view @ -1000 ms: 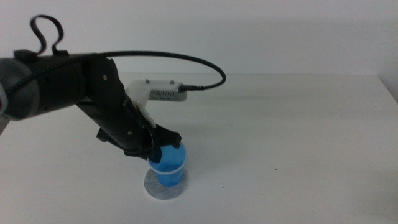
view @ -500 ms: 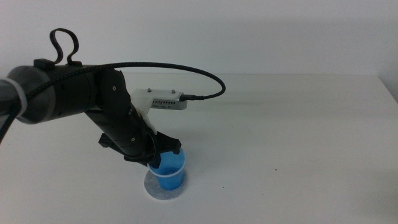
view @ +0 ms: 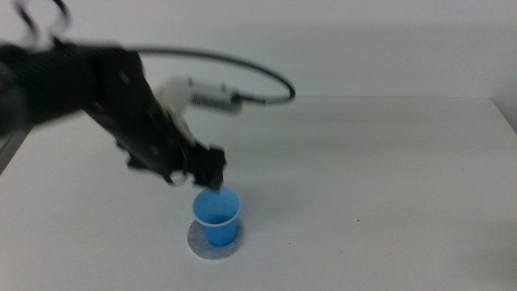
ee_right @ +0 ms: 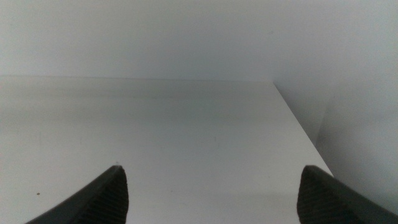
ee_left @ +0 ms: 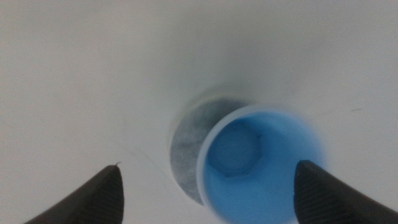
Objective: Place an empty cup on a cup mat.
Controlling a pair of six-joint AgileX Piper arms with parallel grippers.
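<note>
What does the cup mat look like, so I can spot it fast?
On the white table, look near the front edge, just below the left gripper. The cup mat is the flat speckled grey disc showing around the base of the blue cup, the only grey thing there.

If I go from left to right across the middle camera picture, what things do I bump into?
Left arm → left gripper, open, above the cup's far rim → blue cup standing on the grey cup mat → bare white table.

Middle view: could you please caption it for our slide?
Left gripper, jaws open, hovers above the cup standing on the cup mat.
</note>
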